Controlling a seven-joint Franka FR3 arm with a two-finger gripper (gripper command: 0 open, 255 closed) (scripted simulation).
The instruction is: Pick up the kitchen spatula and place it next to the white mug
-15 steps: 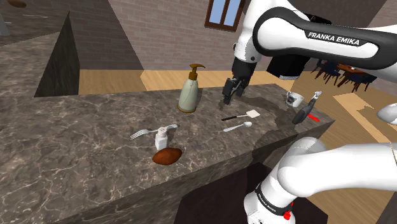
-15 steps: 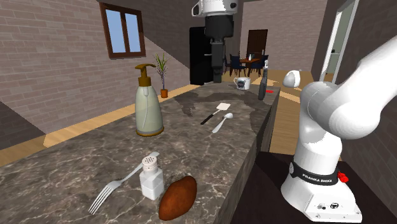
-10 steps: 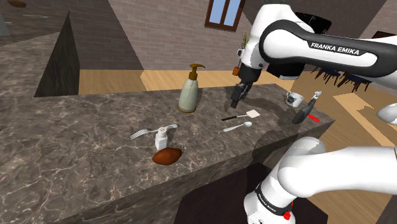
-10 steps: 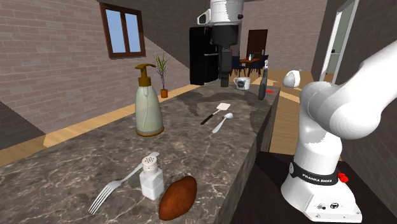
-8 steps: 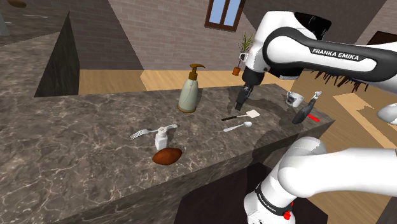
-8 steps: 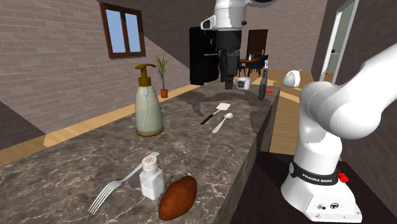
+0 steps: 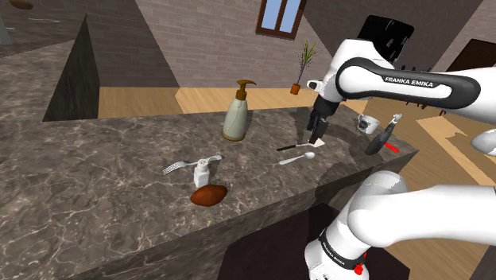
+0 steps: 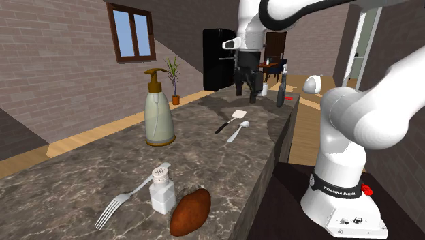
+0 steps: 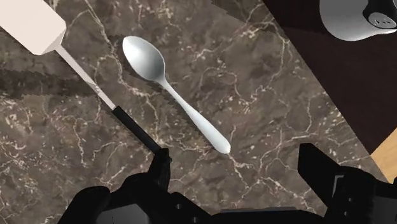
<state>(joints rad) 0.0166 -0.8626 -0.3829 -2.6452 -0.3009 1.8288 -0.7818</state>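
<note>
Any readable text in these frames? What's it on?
"FRANKA EMIKA": on the forearm, shoulder view.
"FRANKA EMIKA": on the black base band, second exterior view, barely legible.
Marks on the base foot: too small to read.
No text on the counter items.

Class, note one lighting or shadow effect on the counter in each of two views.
Wrist view: a soft dark shadow band crosses the counter under the spatula shaft; the spoon bowl has a mild sheen, no harsh glare. Second exterior view: a darker patch marks the counter beside the spatula, toward the soap dispenser.
</note>
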